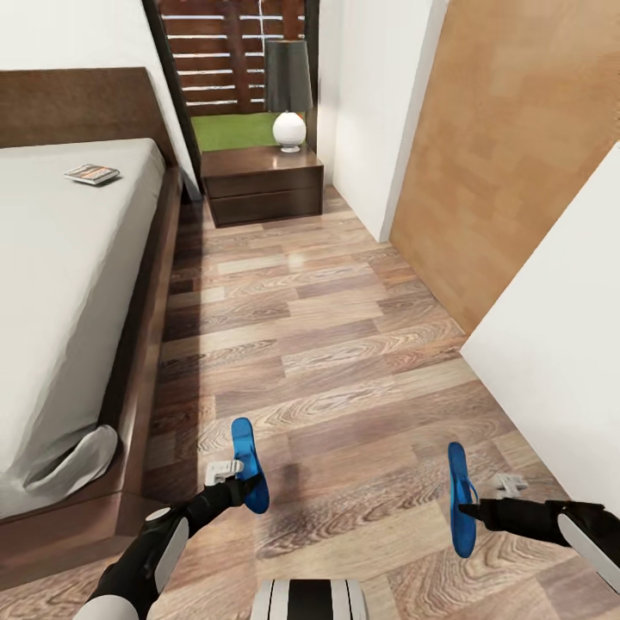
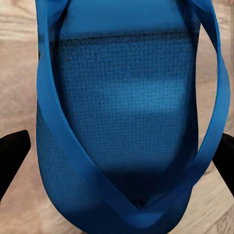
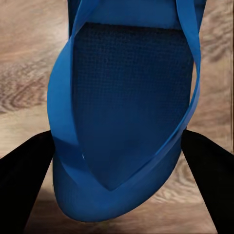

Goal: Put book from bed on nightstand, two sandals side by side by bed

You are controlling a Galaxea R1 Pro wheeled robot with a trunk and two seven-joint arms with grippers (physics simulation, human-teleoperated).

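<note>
So my left gripper is clamped on one sandal and my right gripper on the other sandal, each pinched edge-on, held above the floor. From the head view both are up on their sides, long axes running away from me toward the far wall, so I mostly get thin blue slivers there. The wrist cams give what the head can't: left wrist shows the textured footbed and the strap V of its sandal with a black finger at either edge; right wrist shows the same for its sandal, fingers tight against both sides. The two are well apart, left one near the bed frame, right one near the white wall. Farther up, only the head view has the book, lying flat on the mattress near the headboard. Beyond that the nightstand sits just beside the bed head, with a lamp on top.
</note>
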